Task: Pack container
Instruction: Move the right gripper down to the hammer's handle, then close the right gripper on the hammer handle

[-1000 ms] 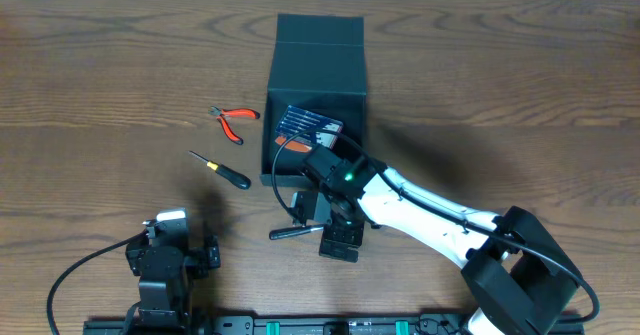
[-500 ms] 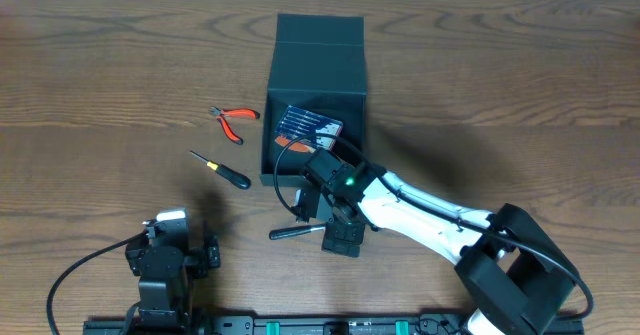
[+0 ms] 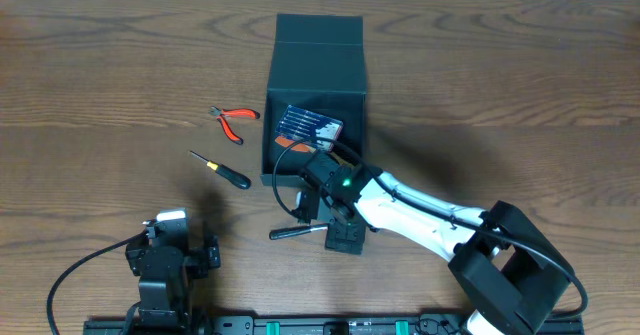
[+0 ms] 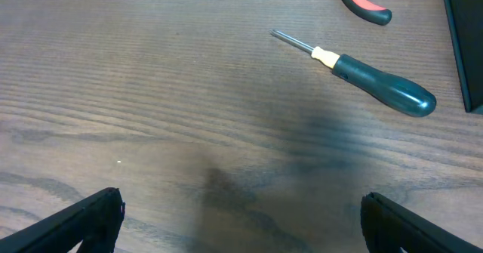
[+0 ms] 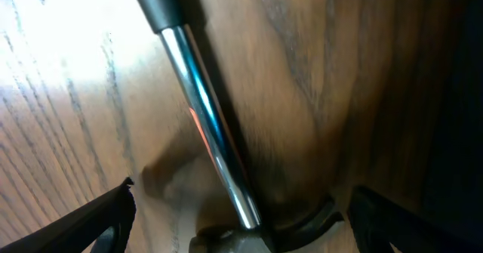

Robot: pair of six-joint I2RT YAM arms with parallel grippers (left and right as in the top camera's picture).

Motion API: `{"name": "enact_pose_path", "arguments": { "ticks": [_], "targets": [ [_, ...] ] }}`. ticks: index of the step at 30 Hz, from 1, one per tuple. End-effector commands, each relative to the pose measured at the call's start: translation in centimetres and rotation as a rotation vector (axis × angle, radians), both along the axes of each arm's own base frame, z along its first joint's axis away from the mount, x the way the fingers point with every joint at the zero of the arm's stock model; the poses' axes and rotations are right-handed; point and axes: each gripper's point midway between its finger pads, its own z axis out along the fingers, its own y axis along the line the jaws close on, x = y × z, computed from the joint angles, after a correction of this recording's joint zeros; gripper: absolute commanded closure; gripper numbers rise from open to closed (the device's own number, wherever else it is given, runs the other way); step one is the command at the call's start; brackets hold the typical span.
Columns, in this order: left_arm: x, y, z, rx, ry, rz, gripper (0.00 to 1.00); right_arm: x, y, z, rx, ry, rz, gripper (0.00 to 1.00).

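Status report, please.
Left gripper open, holding nothing. Right gripper open, straddling black-handled steel-shafted tool. Dark matte rectangular box open, striped blue packet inside. Red-handled pliers, dark-handled screwdriver loose beside it.

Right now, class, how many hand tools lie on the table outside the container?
3: red-handled pliers left of the container, a screwdriver nearer the front, a black-handled tool beneath the right gripper. The arm may hide others.

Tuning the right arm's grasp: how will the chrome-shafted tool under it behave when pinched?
The chrome shaft looks smooth and round, so it may slip or roll in the right gripper. It appears to be rigid metal, so probably no flex. The black handle likely grips better.
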Motion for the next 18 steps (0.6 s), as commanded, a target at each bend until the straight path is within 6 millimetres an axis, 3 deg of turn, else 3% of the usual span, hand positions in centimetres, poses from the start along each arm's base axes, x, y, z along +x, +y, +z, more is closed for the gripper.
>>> {"name": "enact_pose_path", "arguments": {
  "ticks": [1, 12, 18],
  "targets": [
    [-0.1, 0.3, -0.5, 0.016, 0.012, 0.007, 0.01, -1.2, 0.7, -0.7, -0.016, 0.005, 0.077, 0.1],
    [-0.1, 0.3, -0.5, 0.016, 0.012, 0.007, 0.02, -2.4, 1.0, -2.0, -0.05, 0.033, 0.103, 0.2],
    [-0.1, 0.3, -0.5, 0.016, 0.012, 0.007, 0.01, -2.4, 1.0, -2.1, -0.052, 0.033, 0.103, 0.34]
  ]
}}
